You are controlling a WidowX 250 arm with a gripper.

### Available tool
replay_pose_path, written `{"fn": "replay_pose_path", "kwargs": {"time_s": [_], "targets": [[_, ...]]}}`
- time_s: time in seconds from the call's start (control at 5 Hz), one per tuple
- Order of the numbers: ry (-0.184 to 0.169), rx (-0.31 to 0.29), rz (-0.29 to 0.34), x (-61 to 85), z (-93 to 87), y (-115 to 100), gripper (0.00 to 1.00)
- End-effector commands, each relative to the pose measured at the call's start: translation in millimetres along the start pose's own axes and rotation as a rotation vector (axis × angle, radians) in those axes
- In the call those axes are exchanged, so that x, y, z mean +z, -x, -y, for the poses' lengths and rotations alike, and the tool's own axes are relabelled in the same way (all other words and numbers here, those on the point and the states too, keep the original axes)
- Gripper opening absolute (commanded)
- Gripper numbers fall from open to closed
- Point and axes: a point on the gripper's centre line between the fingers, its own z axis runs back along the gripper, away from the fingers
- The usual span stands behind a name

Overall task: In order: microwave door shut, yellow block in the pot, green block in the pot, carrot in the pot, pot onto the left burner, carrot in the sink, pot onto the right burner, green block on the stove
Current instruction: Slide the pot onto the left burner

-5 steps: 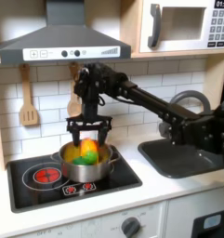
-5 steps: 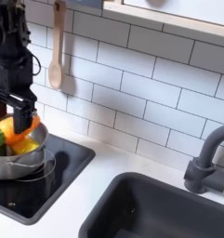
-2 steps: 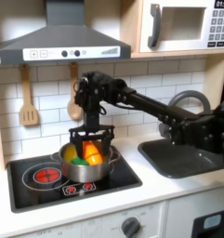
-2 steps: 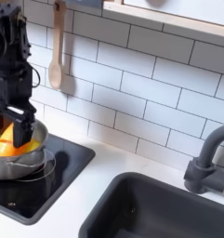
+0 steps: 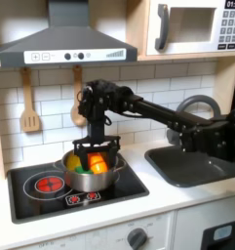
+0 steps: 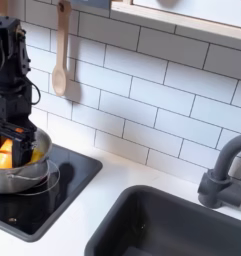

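On the stove point(image 5: 36, 198), claw point(image 5: 94, 163) upright inside the pot point(image 5: 94, 178).

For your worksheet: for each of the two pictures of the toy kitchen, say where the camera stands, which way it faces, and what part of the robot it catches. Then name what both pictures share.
First exterior view: in front of the counter, facing the tiled wall; most of the arm shows, its tool lowered into the pot on the stove.
Second exterior view: closer, over the sink, looking at the wall; the tool and wrist show.
Shared: tool, pot, stove, sink, carrot.
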Motion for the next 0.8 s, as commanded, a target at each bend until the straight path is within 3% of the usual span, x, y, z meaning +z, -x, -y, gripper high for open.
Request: {"fn": "replay_pose_path", "kwargs": {"time_s": [0.0, 0.2, 0.4, 0.6], "targets": [[-0.037, 0.048, -0.021, -1.0, -13.4, 8.2, 1.00], [-0.053, 0.083, -0.015, 6.2, -27.5, 12.5, 1.00], [-0.047, 0.118, -0.040, -0.5, -36.3, 23.4, 1.00], [-0.059, 0.130, -0.041, 1.8, -45.3, 25.6, 1.00]]}}
